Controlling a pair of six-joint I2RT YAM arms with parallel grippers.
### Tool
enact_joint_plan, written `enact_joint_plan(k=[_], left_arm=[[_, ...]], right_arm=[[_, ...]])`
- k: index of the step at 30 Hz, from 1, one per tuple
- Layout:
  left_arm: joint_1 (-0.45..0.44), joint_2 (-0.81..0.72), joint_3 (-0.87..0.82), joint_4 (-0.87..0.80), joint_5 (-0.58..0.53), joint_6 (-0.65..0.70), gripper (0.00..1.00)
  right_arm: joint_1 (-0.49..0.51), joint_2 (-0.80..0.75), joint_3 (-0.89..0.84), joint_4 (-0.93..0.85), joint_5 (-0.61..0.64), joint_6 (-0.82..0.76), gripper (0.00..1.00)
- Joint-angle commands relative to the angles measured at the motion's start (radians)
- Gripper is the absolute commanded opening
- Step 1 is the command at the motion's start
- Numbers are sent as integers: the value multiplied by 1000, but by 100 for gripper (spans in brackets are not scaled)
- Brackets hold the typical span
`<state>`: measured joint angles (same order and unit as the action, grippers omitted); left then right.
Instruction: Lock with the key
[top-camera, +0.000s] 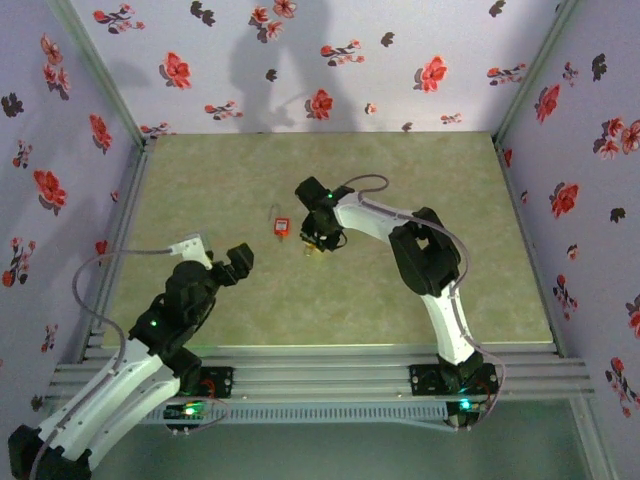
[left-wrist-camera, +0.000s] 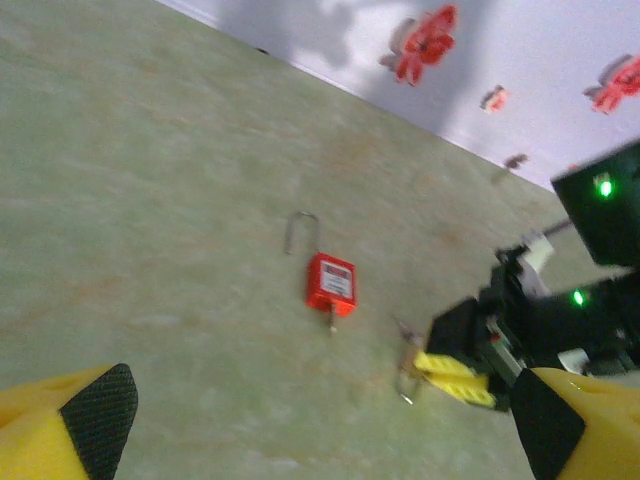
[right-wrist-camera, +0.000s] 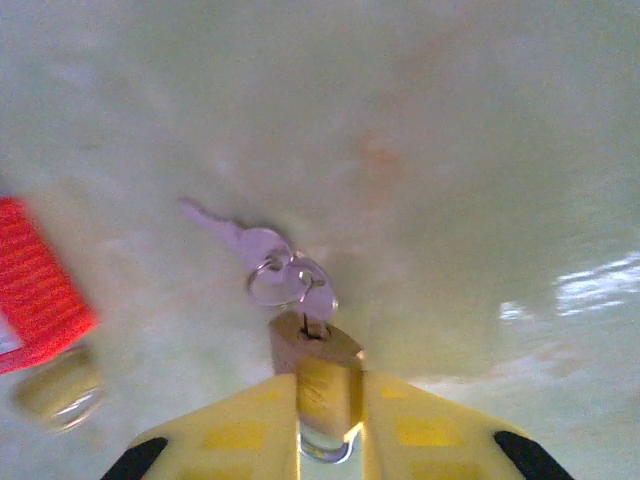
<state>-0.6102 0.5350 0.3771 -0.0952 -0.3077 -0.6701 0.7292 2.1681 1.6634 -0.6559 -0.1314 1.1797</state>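
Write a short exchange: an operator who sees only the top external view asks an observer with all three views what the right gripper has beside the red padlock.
Operator: What does the right gripper have?
Observer: A brass padlock, pinched between its yellow fingers.
Operator: Is a key in it?
Observer: Yes. In the right wrist view a key stands in its keyhole, on a ring with a second key lying flat on the table.
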Motion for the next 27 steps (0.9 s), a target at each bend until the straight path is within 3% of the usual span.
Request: enact_joint_plan(k=[1,6,12,16,19,22,27], left_arm=[[3,16,-21,129,136,-8,100],[3,70,-42,192,198,-78,100],[2,76,-72,199,191,-122,100],[3,12,-68,140,163,-97,100],[3,-18,-52,96,142,-68,100],[3,-20,-52,84,137,-57,100],[3,-34,-49,57,120,-54,100]], right_arm=[[-10,-24,-51,102,-55,-8,7],[-14,-54,-99,147,-71,-2,8],[-14,-65,-113,144,-79,-22,9],[-14,-78,-98,124,-50,-40,21],[-10,-80,-75,104,-24,-41,36],[-3,-59,-26,65,-10,-59,43],[2,1,66,-24,10,-78,44]])
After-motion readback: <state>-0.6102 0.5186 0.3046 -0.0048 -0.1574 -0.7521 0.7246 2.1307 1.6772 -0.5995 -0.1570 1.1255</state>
